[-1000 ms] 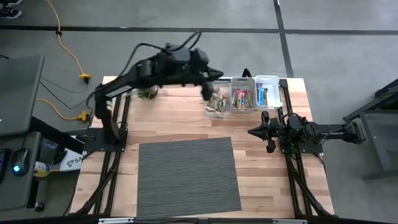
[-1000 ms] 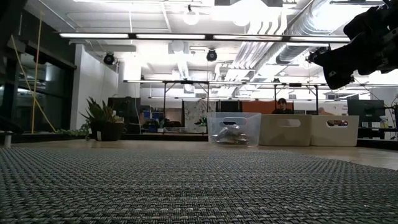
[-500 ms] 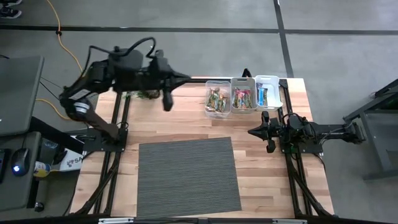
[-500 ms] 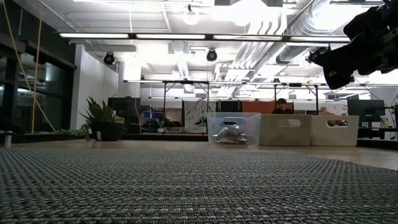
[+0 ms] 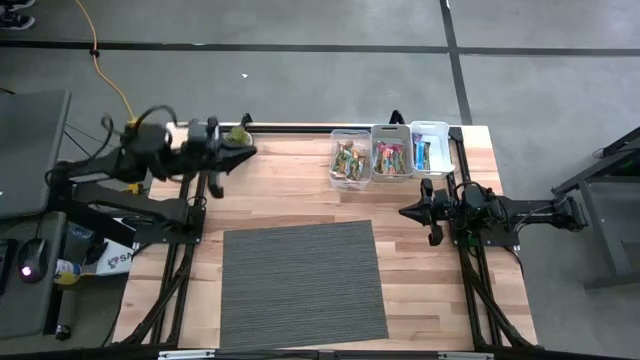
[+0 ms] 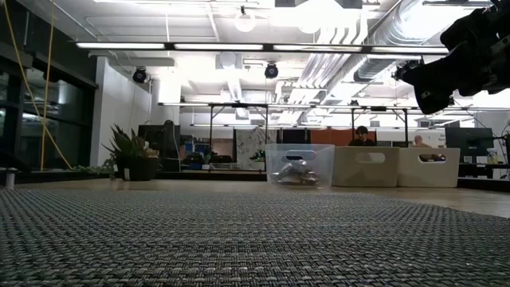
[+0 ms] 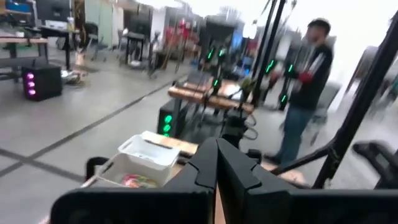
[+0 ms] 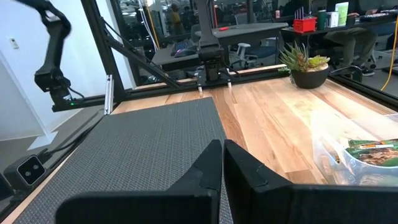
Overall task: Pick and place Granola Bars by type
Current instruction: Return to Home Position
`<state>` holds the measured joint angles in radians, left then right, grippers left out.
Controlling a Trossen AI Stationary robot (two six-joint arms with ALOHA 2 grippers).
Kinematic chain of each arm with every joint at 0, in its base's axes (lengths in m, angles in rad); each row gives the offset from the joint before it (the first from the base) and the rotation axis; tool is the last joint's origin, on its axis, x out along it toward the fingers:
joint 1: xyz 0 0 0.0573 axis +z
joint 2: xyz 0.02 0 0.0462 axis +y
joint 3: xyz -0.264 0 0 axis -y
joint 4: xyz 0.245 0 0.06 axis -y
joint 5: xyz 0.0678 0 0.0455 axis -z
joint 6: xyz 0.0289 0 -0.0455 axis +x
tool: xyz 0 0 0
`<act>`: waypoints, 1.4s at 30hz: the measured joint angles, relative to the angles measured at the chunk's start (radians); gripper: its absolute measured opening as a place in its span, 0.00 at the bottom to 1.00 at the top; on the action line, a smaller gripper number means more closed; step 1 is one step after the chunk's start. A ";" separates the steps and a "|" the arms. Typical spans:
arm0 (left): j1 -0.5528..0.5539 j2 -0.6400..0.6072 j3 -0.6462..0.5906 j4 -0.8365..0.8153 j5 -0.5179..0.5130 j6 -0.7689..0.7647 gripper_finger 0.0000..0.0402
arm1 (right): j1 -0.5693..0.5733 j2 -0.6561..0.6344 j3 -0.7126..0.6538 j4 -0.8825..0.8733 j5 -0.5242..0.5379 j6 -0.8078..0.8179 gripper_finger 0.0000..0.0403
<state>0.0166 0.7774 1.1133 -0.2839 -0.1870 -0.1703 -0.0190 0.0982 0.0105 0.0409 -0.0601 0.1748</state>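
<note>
The sorting looks finished, as far as the views show. All the granola bars [image 5: 350,160] that I can find lie inside the three bins at the far edge of the tabletop [image 5: 290,195]. The orange and tan wrappers are in the clear bin [image 5: 351,133], the pink and red ones in the gray bin [image 5: 391,127] next to it, and the blue ones in the white bin [image 5: 447,150] at the end of the row. No bar shows on the bare wood or on the gray mat [image 5: 303,282] in the middle. How many bars each bin holds is too small to count.

The left end effector [image 5: 250,151] is near the far left part of the tabletop, just beside the small plant [image 5: 238,134] and well apart from the bins. Its arm is folded high over the left edge. In its wrist view the two fingers are pressed together with nothing between them. The right end effector [image 5: 404,211] hangs over the right side, near the bins and pointing toward the mat. Its fingers are also closed and hold nothing.

I judge that no picking is left. What remains is only for the left arm to settle in its rest pose, as the right arm seems to be in its own.
</note>
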 joint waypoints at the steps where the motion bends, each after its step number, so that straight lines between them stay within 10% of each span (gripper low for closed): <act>1: 0.000 -0.051 -0.082 0.063 0.002 -0.015 0.00 | 0.000 0.000 0.000 0.000 0.000 0.000 0.00; 14: 0.001 -0.603 -0.805 0.569 0.105 -0.063 0.00 | 0.000 0.000 0.000 0.000 0.000 0.000 0.00; 42: 0.002 -0.771 -1.097 0.634 0.157 -0.070 0.00 | 0.000 0.000 0.000 0.000 0.000 0.000 0.00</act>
<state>0.0190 0.0063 0.0160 0.3505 -0.0302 -0.2407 -0.0192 0.0978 0.0105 0.0414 -0.0601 0.1749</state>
